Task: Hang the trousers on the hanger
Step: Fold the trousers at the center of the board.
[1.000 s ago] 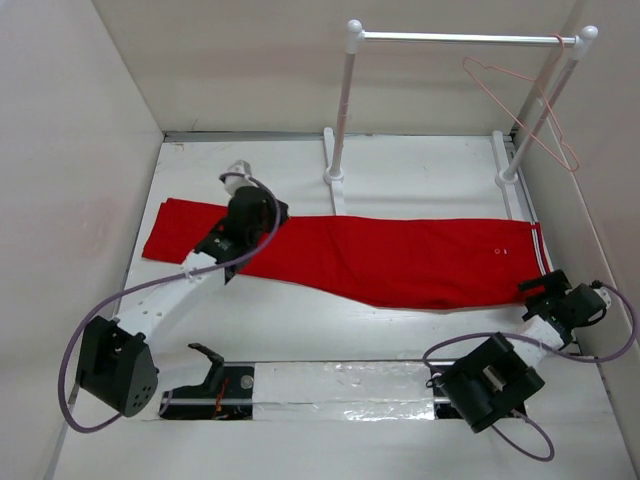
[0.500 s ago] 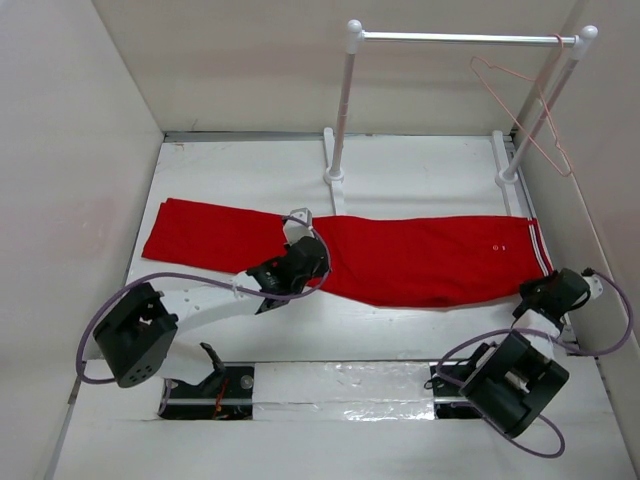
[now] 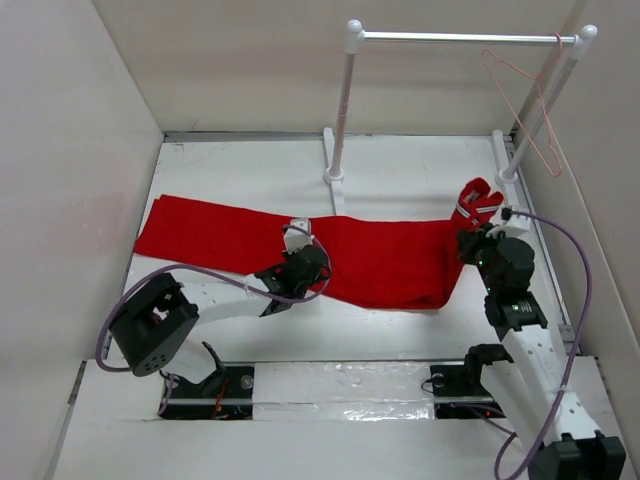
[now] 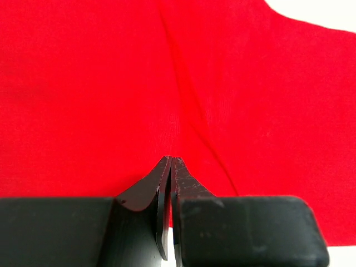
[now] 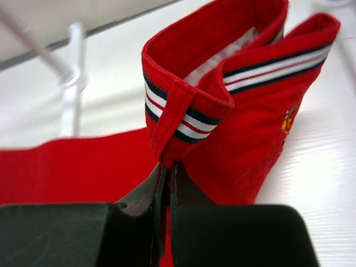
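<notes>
The red trousers (image 3: 380, 262) lie lengthwise across the white table. Their striped waistband end (image 3: 480, 198) is raised off the table at the right. My right gripper (image 3: 472, 228) is shut on that end. In the right wrist view the fingertips (image 5: 169, 166) pinch red cloth just under the striped band (image 5: 183, 125). My left gripper (image 3: 300, 268) is shut, its tips (image 4: 169, 160) resting on the middle of the trousers (image 4: 111, 83). I cannot tell whether it pinches any cloth. The thin pink hanger (image 3: 516, 112) hangs from the right end of the rack bar, above and behind the right gripper.
A rack with white posts (image 3: 345, 100) and a metal bar (image 3: 460, 37) stands at the back of the table, its feet just behind the trousers. One rack foot (image 5: 72, 78) shows in the right wrist view. Walls enclose the table on three sides.
The right gripper closed on the waistband end and lifted it up and leftward, folding the right end over. The left gripper came down from above the left leg to the trousers' middle and is shut.
</notes>
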